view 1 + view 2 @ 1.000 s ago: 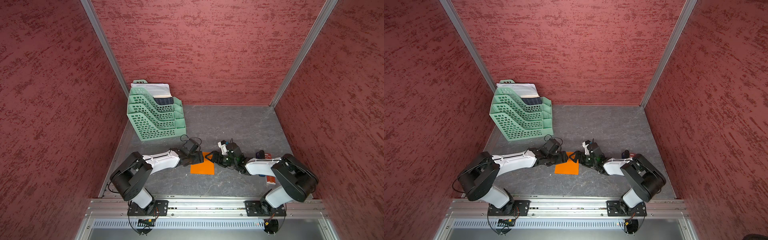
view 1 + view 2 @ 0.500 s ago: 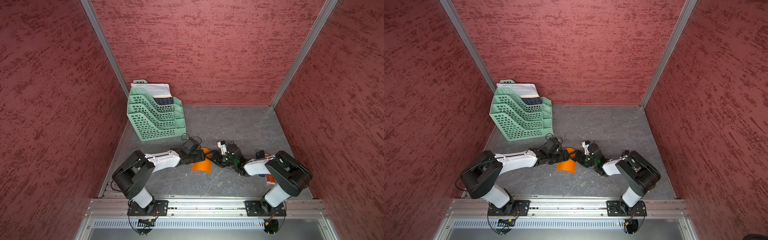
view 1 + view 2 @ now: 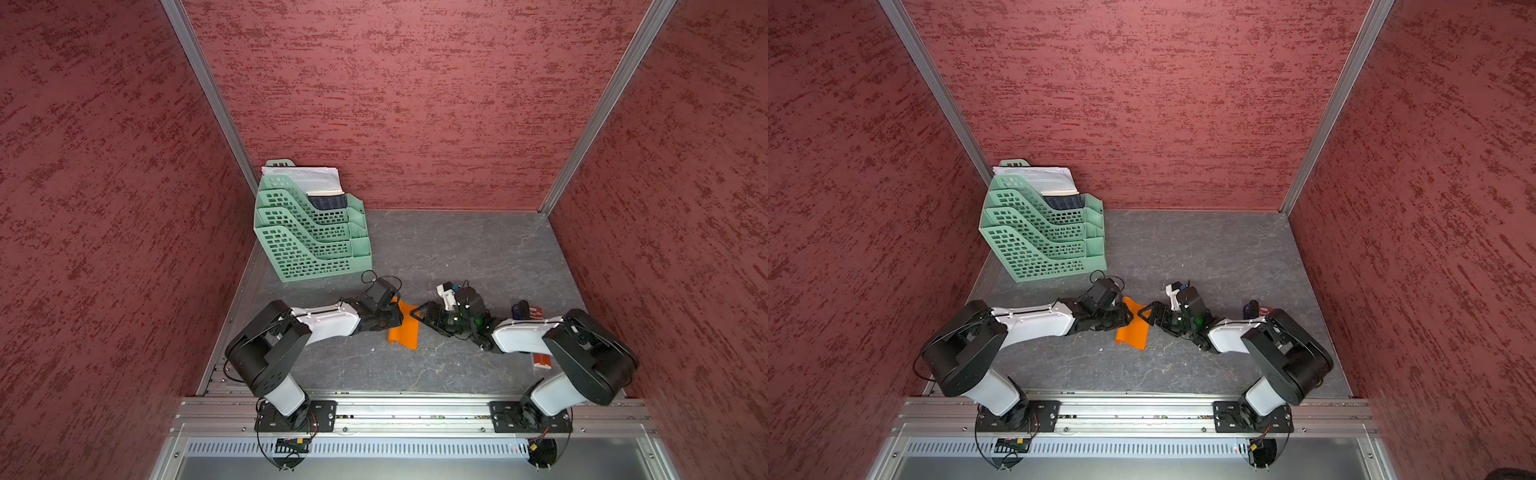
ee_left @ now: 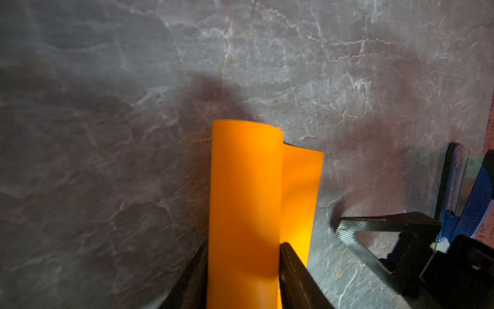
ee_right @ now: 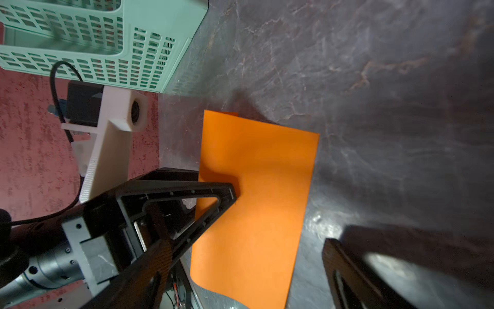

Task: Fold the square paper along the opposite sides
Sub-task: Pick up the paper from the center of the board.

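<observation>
The grey table [image 3: 457,249] carries the green rack [image 3: 311,237] at its back. The orange paper [image 3: 404,330] sits on the robot's side of the rack, just off the rack's near corner. The left arm [image 3: 328,322] reaches in on the rack's side of the sheet. Its jaws are about half closed on the paper's [image 4: 244,200] raised edge, which curls over between them and touches both, while the rest of the sheet trails down to the table. The right arm [image 3: 519,338] lies on the side of the paper away from the rack, with its jaws spread wide and holding nothing. The tip of one right jaw lies at the paper's [image 5: 256,198] edge, though I cannot tell whether it presses down. That is probably the biggest risk: if nothing pins the low half, the whole sheet may slide along with the left arm, so the opposite sides never meet squarely. Next, the left jaws are squeezing a curl rather than a flat edge, which could crush a stray crease into it or set the fold crooked. The two arms are also very close over the paper, so a careless move could knock their jaws together. Least likely, the thin sheet slips out of the hold and springs back flat.
</observation>
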`<action>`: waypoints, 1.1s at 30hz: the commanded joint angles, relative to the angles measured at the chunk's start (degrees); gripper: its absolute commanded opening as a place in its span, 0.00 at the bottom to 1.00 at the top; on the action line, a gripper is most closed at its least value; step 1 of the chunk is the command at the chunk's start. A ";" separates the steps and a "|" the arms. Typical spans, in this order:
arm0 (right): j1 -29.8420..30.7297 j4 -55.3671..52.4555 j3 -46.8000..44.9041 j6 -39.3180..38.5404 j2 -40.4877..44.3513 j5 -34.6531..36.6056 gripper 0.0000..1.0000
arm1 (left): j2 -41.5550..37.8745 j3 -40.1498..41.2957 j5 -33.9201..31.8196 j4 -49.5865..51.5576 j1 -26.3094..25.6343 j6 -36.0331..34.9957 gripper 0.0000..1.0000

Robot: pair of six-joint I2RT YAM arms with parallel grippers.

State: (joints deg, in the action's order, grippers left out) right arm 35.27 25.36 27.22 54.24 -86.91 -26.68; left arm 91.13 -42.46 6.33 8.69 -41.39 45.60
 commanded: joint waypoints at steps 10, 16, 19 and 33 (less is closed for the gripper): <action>-4.61 -5.36 4.99 -9.69 14.86 -7.10 0.97 | -15.50 4.55 19.06 -13.97 11.42 -0.02 0.34; -9.65 9.97 1.47 -1.05 17.55 -14.86 0.95 | -21.69 1.30 26.02 -18.72 15.44 -0.76 0.34; -11.46 18.54 1.50 3.55 14.68 -19.27 0.87 | -23.42 -0.16 29.09 -20.33 16.48 -0.51 0.34; -10.52 52.64 4.71 23.37 -0.38 -27.96 0.59 | -21.94 -0.93 35.22 -27.67 16.86 3.01 0.34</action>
State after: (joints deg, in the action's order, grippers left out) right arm 24.25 69.89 30.39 74.22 -87.24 -52.31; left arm 68.90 -42.65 40.40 -17.23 -24.80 48.60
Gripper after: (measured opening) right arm 0.602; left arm 0.344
